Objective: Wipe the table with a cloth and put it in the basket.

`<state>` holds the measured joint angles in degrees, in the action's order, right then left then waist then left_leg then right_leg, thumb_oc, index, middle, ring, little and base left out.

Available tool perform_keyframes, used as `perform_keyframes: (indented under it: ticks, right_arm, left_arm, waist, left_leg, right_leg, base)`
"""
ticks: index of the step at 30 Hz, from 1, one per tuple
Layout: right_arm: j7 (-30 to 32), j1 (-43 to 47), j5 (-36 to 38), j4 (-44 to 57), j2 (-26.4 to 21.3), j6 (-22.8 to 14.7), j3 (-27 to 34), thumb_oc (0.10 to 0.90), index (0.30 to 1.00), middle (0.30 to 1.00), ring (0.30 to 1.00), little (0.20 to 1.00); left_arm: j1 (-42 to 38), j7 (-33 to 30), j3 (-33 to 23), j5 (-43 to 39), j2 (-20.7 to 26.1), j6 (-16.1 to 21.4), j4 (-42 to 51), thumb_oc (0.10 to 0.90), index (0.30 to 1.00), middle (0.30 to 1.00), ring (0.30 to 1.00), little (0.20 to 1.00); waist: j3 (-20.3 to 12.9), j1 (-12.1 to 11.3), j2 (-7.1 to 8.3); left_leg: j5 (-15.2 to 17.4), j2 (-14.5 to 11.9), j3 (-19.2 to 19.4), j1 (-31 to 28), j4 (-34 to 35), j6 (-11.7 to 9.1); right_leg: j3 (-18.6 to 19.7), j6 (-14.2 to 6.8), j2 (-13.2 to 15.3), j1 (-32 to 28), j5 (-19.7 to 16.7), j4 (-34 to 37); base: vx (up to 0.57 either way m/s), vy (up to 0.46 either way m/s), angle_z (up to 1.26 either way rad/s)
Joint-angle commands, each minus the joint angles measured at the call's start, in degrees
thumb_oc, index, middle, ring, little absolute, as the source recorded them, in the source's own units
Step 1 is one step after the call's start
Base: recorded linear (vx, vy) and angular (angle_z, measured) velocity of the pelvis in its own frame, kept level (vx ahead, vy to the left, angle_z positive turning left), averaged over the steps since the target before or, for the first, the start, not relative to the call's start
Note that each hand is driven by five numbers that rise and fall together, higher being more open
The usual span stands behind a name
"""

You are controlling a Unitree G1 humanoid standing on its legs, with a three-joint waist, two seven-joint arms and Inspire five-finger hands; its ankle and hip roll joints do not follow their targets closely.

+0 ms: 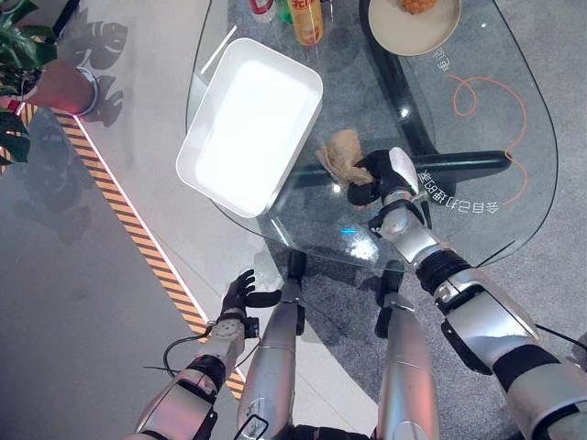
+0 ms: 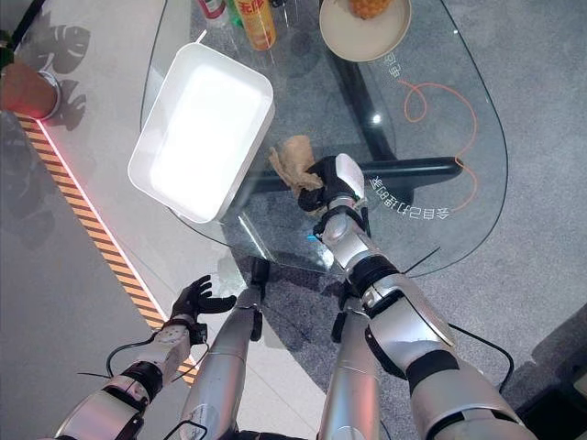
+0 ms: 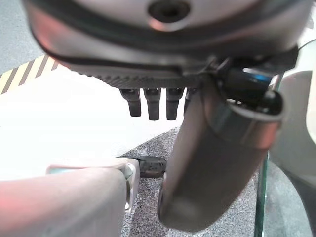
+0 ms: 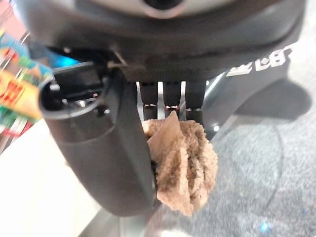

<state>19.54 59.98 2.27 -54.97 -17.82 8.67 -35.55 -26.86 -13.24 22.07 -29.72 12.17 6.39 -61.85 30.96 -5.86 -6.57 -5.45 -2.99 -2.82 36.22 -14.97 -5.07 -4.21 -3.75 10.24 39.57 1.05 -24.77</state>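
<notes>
1. Glass counter [image 1: 514, 137], rounded outline, over a grey speckled floor; pale flooring with a yellow-and-black striped strip [image 1: 138, 229] runs along the robot's left side.
2. Right hand [image 1: 381, 174] over the counter's near-centre — fingers [image 4: 170, 98] curled down, thumb closed against them, pinching a brown cloth [image 4: 185, 165].
3. Cloth is bunched in that grip; in the head views a loose fold [image 2: 292, 158] sticks out toward the basket, lying on or just above the glass — cannot tell which.
4. White basket [image 1: 252, 124] — a shallow rectangular tray — sits at the counter's left edge, one corner hanging past the rim. Cloth is near its right wall, not touching it.
5. Left hand [image 1: 241, 293] low beside the counter, over the pale floor, fingers [image 3: 153, 103] relaxed and slightly spread, holding nothing.
6. Far side: a beige plate [image 1: 404, 32] with an orange item on it, and a bottle [image 1: 305, 20] next to it.
7. Open glass lies to the right of the right hand and between the cloth and the plate.
</notes>
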Motion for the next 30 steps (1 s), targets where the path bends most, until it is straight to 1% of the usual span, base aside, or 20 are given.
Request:
perform_keyframes:
  ticks: [1, 5, 11, 14, 15, 19, 22, 30]
  right_arm:
    - [-7.23, 0.59, -1.56, 5.88, 6.35, -3.83, -2.67, 0.1, 0.3, 0.3, 0.3, 0.2]
    - [-11.34, -0.89, -2.82, 7.1, 6.88, -4.29, -4.69, 0.1, 0.3, 0.3, 0.3, 0.2]
    - [-13.04, -2.05, -3.22, 6.73, 7.35, -4.37, -5.63, 0.1, 0.3, 0.3, 0.3, 0.2]
    - [-14.77, -2.36, -3.04, 6.35, 7.27, -4.28, -6.01, 0.1, 0.3, 0.3, 0.3, 0.2]
    - [-16.29, -2.5, -3.51, 6.05, 7.25, -4.48, -6.28, 0.1, 0.3, 0.3, 0.3, 0.2]
    - [-16.8, -2.82, -4.09, 6.13, 7.08, -4.46, -6.51, 0.1, 0.3, 0.3, 0.3, 0.2]
    - [-20.15, -3.07, -4.35, 5.35, 6.92, -4.34, -7.25, 0.1, 0.3, 0.3, 0.3, 0.2]
    - [-22.16, -3.01, -4.66, 3.71, 6.51, -4.29, -7.48, 0.1, 0.3, 0.3, 0.3, 0.2]
  left_arm:
    - [0.69, -2.24, 0.73, -0.25, 1.4, 0.2, -0.35, 0.8, 0.9, 0.9, 0.9, 0.9]
    - [0.52, -2.16, 0.63, -0.21, 1.63, -0.04, -0.43, 0.8, 0.9, 0.9, 0.9, 0.9]
    - [0.45, -2.0, 0.56, -0.01, 1.77, -0.05, -0.51, 0.8, 0.9, 0.9, 0.9, 0.9]
    - [0.39, -1.81, 0.4, 0.3, 1.8, 0.0, -0.8, 0.8, 0.9, 0.9, 0.9, 0.9]
    - [0.35, -1.66, 0.2, 0.56, 1.88, -0.02, -0.84, 0.8, 0.9, 0.9, 0.9, 0.9]
    - [0.47, -1.59, 0.29, 0.48, 2.05, -0.05, -0.65, 0.8, 0.9, 0.9, 0.9, 0.9]
    - [0.13, -1.25, 0.23, 0.55, 2.24, 0.04, -1.23, 0.8, 0.9, 0.9, 0.9, 0.9]
    - [-0.2, -1.08, 0.27, 0.54, 2.37, -0.12, -1.44, 0.8, 0.9, 0.9, 0.9, 0.9]
  waist:
    - [-1.16, -0.67, -0.45]
    - [-1.16, -0.58, -0.13]
    - [-1.16, -0.64, -0.01]
    - [-1.16, -0.67, 0.08]
    - [-1.16, -0.7, 0.14]
    - [-1.16, -0.7, 0.14]
    - [-1.16, -0.65, 0.27]
    - [-1.16, -0.72, 0.21]
  left_leg:
    - [1.84, 4.61, 2.31, 2.65, -3.98, 4.43]
    - [1.82, 4.62, 2.24, 2.6, -4.08, 4.4]
    - [1.72, 4.6, 2.16, 2.83, -4.14, 4.41]
    - [1.68, 4.56, 2.2, 2.81, -4.08, 4.42]
    - [1.69, 4.52, 2.15, 3.05, -4.23, 4.4]
    - [1.69, 4.55, 2.13, 3.2, -4.31, 4.42]
    - [1.69, 4.5, 2.12, 3.44, -4.49, 4.45]
    - [1.68, 4.69, 1.88, 3.77, -4.82, 4.55]
  right_leg:
    - [-4.01, 2.74, -0.57, -0.39, -2.7, 3.42]
    - [-4.09, 2.72, -0.48, -0.48, -2.71, 3.42]
    - [-4.17, 2.68, -0.45, -0.29, -2.76, 3.34]
    - [-4.28, 2.65, -0.38, -0.4, -2.78, 3.49]
    - [-4.3, 2.67, -0.46, -0.13, -2.76, 3.26]
    - [-4.33, 2.68, -0.44, -0.03, -2.78, 3.26]
    - [-4.39, 2.7, -0.38, 0.14, -2.86, 3.28]
    - [-4.37, 2.73, -0.43, 0.58, -2.86, 2.86]
  base:
    - [0.0, 0.0, 0.0]
    - [0.0, 0.0, 0.0]
    - [0.0, 0.0, 0.0]
    - [0.0, 0.0, 0.0]
    - [0.0, 0.0, 0.0]
    - [0.0, 0.0, 0.0]
    - [0.0, 0.0, 0.0]
    - [0.0, -0.001, 0.01]
